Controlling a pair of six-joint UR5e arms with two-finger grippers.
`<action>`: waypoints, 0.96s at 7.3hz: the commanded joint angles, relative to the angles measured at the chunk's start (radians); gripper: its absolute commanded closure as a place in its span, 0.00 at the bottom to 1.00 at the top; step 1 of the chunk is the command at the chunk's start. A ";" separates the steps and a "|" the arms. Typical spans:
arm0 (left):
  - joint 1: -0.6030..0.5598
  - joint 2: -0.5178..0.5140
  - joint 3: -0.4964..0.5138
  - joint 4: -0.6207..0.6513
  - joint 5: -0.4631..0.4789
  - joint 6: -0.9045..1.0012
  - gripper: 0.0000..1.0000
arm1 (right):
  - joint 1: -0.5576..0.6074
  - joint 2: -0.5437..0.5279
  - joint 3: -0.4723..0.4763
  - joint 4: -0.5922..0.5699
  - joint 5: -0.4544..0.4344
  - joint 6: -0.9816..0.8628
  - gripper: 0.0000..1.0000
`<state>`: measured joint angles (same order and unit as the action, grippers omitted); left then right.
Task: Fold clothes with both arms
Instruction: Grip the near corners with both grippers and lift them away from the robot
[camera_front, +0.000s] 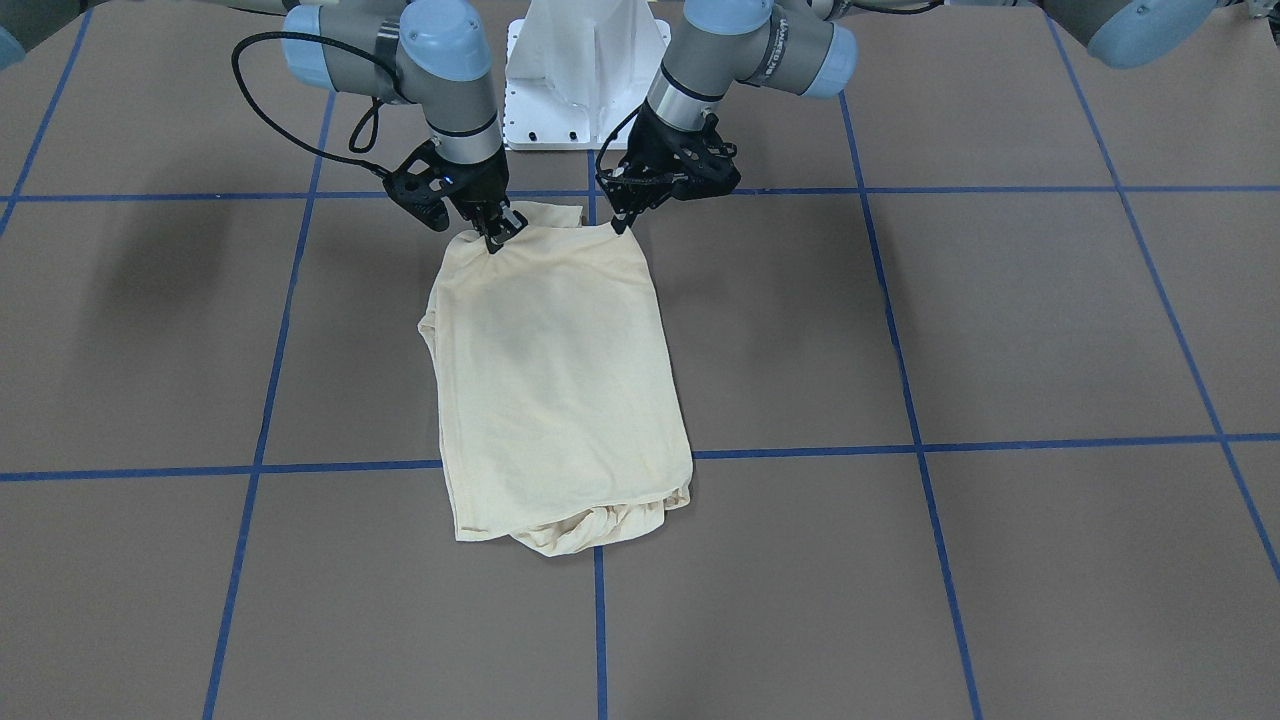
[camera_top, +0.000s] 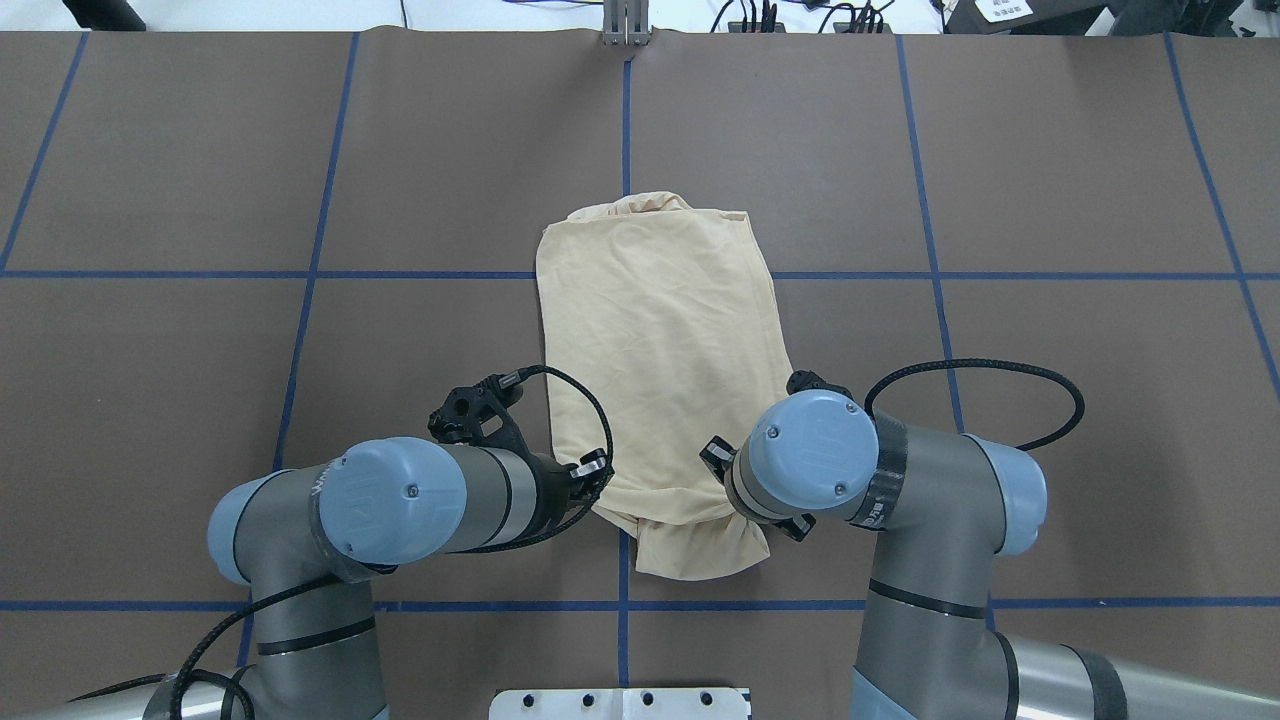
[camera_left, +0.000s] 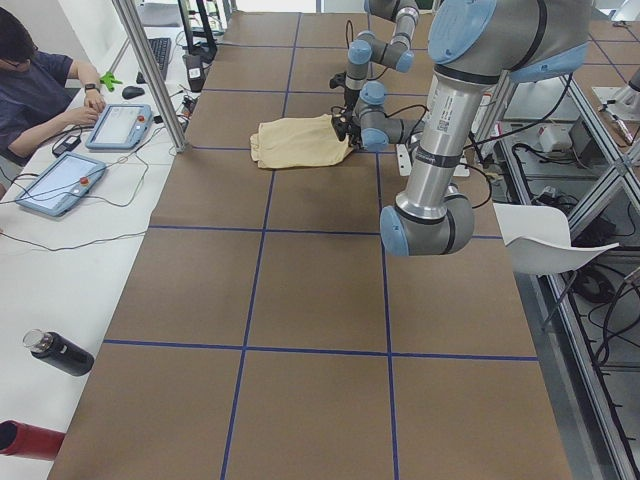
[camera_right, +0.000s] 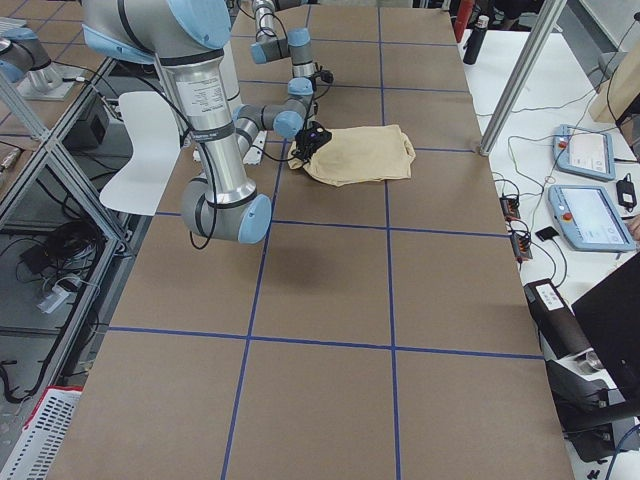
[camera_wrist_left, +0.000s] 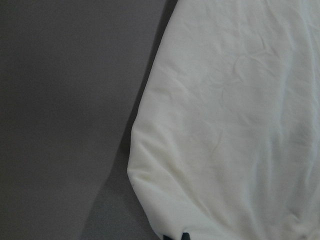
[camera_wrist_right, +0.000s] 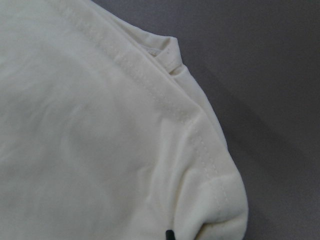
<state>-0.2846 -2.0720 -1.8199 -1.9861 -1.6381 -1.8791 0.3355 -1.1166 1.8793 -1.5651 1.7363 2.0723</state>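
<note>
Brown matte tabletop (camera_top: 200, 150), crossed by thin blue tape lines (camera_top: 200, 274) into large squares, fills every wide view. Two grey-and-silver jointed arms with pale blue caps reach in from the robot-side edge, either side of a white pedestal base (camera_front: 585, 70). The left arm (camera_top: 400, 500) and right arm (camera_top: 820, 455) are cut off at the picture edges, and black cables loop off their wrists.

Between them lies the shirt (camera_top: 655, 350), a thin cream-yellow knit folded into a long, rough rectangle. It sits midway between the tabletop's left and right edges, slightly nearer the far edge, its length running away from the robot along the centre tape line. Only plain, softly creased cloth faces up. The sleeves cannot be told apart; the far end shows bunched, rounded folds poking out from under the top layer.

From overhead, both wrists cover the shirt's near corners, so the jaws are partly hidden there. The front-facing view shows them better: each arm's black jaws are pressed together, pinching one near corner of the shirt, the cloth gathered and slightly puckered between the two grips.

Close up, the right wrist view shows a hem with a double row of stitching (camera_wrist_right: 150, 95) and one dark fingertip (camera_wrist_right: 169, 234) at the bottom edge. The left wrist view shows smooth cloth, a rounded fold and another dark fingertip (camera_wrist_left: 185, 236), mostly cut off.
</note>
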 joint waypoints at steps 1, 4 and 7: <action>-0.007 -0.002 -0.004 0.000 0.000 0.000 1.00 | 0.019 0.001 0.015 0.000 0.003 -0.001 1.00; -0.138 -0.031 -0.012 0.000 -0.095 0.006 1.00 | 0.092 0.049 0.017 0.002 0.003 -0.020 1.00; -0.246 -0.112 0.106 -0.019 -0.095 0.063 1.00 | 0.196 0.118 -0.027 0.007 0.003 -0.138 1.00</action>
<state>-0.4843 -2.1358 -1.7783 -1.9998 -1.7316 -1.8386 0.4874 -1.0366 1.8810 -1.5589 1.7389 1.9794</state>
